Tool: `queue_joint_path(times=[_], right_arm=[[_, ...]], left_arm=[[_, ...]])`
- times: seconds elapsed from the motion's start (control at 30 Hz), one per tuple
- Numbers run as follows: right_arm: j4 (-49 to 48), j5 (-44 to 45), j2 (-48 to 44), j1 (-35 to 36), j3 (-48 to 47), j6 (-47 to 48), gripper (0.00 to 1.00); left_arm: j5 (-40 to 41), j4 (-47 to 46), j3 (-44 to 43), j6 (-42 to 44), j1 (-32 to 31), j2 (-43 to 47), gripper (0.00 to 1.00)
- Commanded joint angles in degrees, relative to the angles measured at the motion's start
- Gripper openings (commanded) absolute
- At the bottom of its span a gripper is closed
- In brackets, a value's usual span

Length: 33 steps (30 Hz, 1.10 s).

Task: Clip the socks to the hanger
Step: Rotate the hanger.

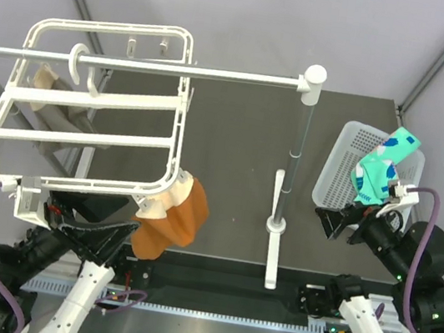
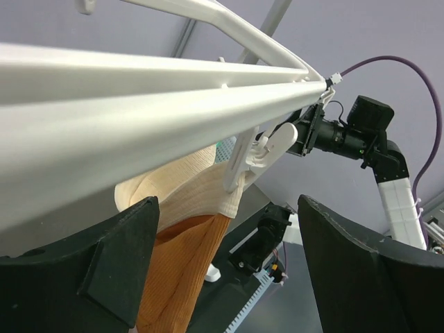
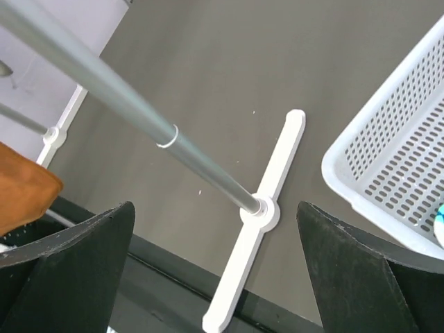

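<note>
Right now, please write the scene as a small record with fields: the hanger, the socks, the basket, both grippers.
hanger: large white plastic rectangular hanger, hooked on grey metal rail
on hanger: plain orange sock clipped at near right corner; beige sock under left side
loose: teal-green fabric sock with blue and white patches, draped over white perforated basket
left gripper: open, empty, below orange sock's clip
right gripper: open, empty, beside basket

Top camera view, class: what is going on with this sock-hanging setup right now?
The left gripper, open and empty, sits under the near corner of the hanger, by a clipped orange sock. The right gripper, also open and empty, hovers beside the basket, where a teal sock lies, not yet clipped.
</note>
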<state>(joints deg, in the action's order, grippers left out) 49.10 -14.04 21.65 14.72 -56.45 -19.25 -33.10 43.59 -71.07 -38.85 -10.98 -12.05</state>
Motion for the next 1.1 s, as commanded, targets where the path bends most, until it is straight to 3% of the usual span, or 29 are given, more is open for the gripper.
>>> queue_joint_path(times=[0.0,0.13,0.27,0.47,0.7,0.93,1.03,1.07], right_arm=[[3.19,-3.09,1.03,-0.48,-2.44,3.51,1.00],[5.30,-9.84,2.69,-0.57,-6.74,7.46,1.00],[3.82,-24.42,6.65,-0.48,-7.98,6.86,1.00],[0.91,-29.02,9.54,1.36,-10.44,3.60,1.00],[1.96,-27.53,15.08,10.83,-13.87,4.04,1.00],[-1.36,-12.43,16.67,29.55,-14.84,0.27,1.00],[-4.71,-3.92,18.60,40.96,-11.94,-2.99,1.00],[-6.02,5.34,19.13,50.05,-12.11,-4.04,1.00]], left_arm=[[0.85,-3.52,0.49,0.79,0.35,-0.34,0.86],[1.29,-3.43,1.72,0.79,0.35,-0.43,0.86],[2.34,-3.43,3.30,0.88,0.35,-0.43,0.86],[4.01,-2.90,6.82,0.79,0.35,0.19,0.86],[4.89,-2.81,10.50,0.53,0.35,1.07,0.85],[4.98,-3.34,12.09,0.18,0.35,0.72,0.85],[5.33,-3.69,12.79,0.00,0.35,0.54,0.85],[5.24,-3.87,12.80,-0.17,0.35,0.37,0.85]])
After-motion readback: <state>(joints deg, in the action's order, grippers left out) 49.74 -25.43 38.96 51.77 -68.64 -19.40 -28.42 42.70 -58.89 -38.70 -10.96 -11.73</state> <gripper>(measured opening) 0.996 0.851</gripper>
